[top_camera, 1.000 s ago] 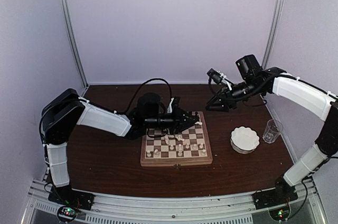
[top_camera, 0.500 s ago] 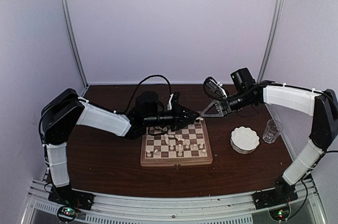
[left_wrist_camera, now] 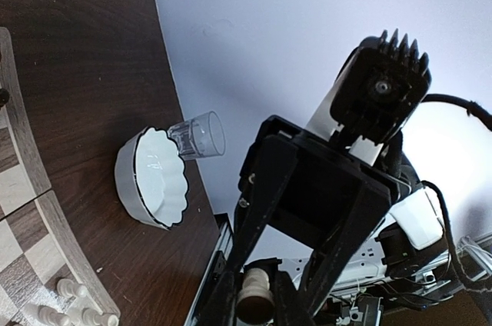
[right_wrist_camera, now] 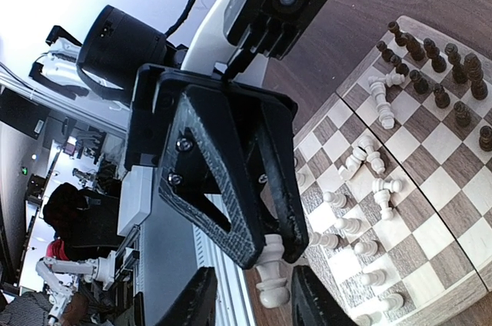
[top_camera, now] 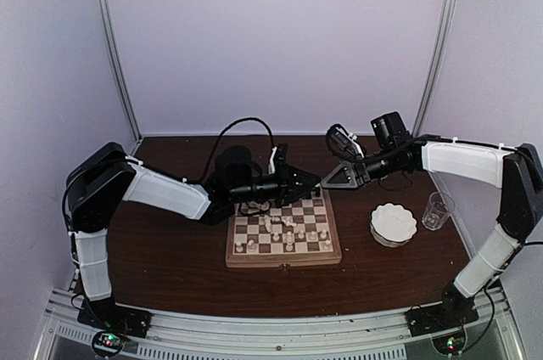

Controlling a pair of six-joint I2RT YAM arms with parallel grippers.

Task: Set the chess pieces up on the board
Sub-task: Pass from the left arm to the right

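Observation:
My left gripper [top_camera: 312, 183] is shut on a cream-white chess piece [top_camera: 319, 182] and holds it in the air over the back right corner of the board [top_camera: 284, 260]. The piece shows between its fingers in the left wrist view [left_wrist_camera: 257, 294]. My right gripper [top_camera: 329, 180] is open and faces it tip to tip. In the right wrist view the piece's head hangs between my right gripper's [right_wrist_camera: 254, 301] spread fingers, apart from both. Dark pieces [right_wrist_camera: 438, 72] stand along the board's far rows. Several white pieces [right_wrist_camera: 369, 157] lie toppled mid-board, others stand near the front [top_camera: 288, 241].
A white scalloped bowl [top_camera: 394, 224] and a clear plastic cup [top_camera: 437, 210] stand right of the board, both also in the left wrist view [left_wrist_camera: 154, 180]. A black cable [top_camera: 246, 135] loops behind the left arm. Walls close the back and sides.
My right arm has swung down and left from the back right until its open gripper meets the left one. My left gripper has lifted the white piece slightly higher over the board corner.

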